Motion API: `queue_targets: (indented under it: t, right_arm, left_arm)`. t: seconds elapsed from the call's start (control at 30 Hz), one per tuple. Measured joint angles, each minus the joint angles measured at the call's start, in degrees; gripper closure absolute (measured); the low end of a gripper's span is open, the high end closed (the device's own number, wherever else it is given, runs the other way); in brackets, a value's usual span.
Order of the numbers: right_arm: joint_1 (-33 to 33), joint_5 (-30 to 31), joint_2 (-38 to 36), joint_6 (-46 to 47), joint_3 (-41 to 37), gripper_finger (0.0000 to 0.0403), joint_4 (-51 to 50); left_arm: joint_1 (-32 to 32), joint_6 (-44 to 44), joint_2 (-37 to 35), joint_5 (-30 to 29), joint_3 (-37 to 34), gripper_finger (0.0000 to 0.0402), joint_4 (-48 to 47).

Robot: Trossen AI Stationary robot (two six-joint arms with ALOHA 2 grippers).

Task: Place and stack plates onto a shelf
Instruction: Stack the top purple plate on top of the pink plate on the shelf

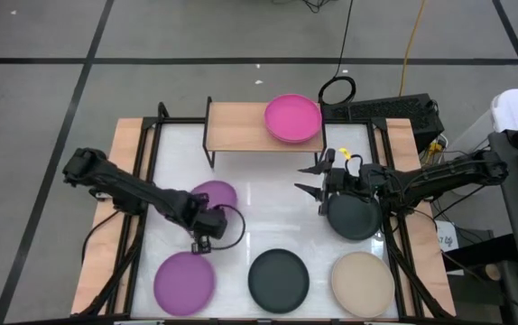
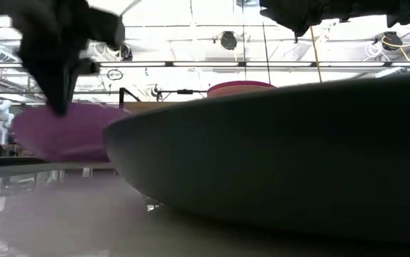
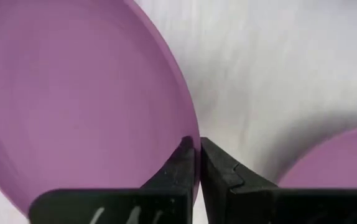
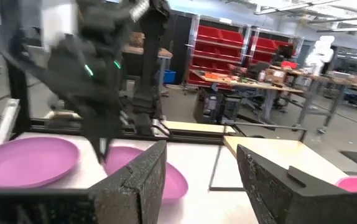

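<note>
The shelf (image 1: pixel 236 126) stands at the table's far edge with magenta plates (image 1: pixel 292 118) stacked on its right half. My left gripper (image 1: pixel 202 242) (image 3: pixel 197 152) is shut on a purple plate (image 1: pixel 216 192) left of the table's middle. A second purple plate (image 1: pixel 184 280), a dark plate (image 1: pixel 278 278) and a beige plate (image 1: pixel 362 282) lie flat along the near edge. My right gripper (image 1: pixel 311 179) (image 4: pixel 200 180) hangs open near the shelf's right end, touching nothing. Another dark plate (image 1: pixel 352 218) lies under its wrist. My left gripper pinches the purple plate's rim (image 3: pixel 191 127) between its two fingers, at the near side of the plate. The fingers come from above, pointing down. In the low view the plate (image 2: pixel 69 132) sits tilted below the gripper; whether its far part still rests on the table I cannot tell.
The white table has wooden side strips (image 1: pixel 124 190) and black rails. In the low view the near dark plate (image 2: pixel 283 164) fills the foreground. The shelf's left half (image 1: pixel 232 122) is bare wood. Cables and a keyboard (image 1: pixel 381 110) lie beyond the far right corner.
</note>
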Motion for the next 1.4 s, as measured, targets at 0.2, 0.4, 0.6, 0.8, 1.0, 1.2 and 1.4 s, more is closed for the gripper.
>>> queue_targets:
  t: [0.2,0.4,0.6,0.8,1.0,1.2,1.4]
  right_arm:
    - [0.0,1.7,0.0,0.0,0.0,0.0227,1.3]
    - [0.5,1.5,-0.4,0.0,0.0,0.0227,6.0]
    - [3.7,1.4,-4.9,-2.1,0.0,0.0227,7.6]
    - [6.6,1.4,-7.9,-5.1,0.0,0.0227,6.4]
    - [7.4,1.5,-7.8,-5.1,0.0,0.0227,4.8]
    - [8.5,1.4,-7.8,-5.0,0.0,0.0227,5.0]
    - [8.6,1.5,-7.8,-3.7,0.0,0.0227,5.0]
  left_arm:
    - [-2.8,16.0,-1.8,-11.2,7.8,0.0391,0.0]
    - [0.1,35.0,-2.0,-20.7,13.7,0.0391,0.2]
    - [9.9,51.6,-2.0,-21.6,18.2,0.0391,2.3]
    - [21.5,69.8,-2.0,-15.1,20.0,0.0391,12.9]
    - [30.6,74.3,-0.9,-2.6,20.0,0.0391,23.8]
    - [34.5,80.1,1.2,3.5,20.1,0.0391,31.9]
    - [36.5,81.7,5.8,7.5,20.0,0.0391,37.7]
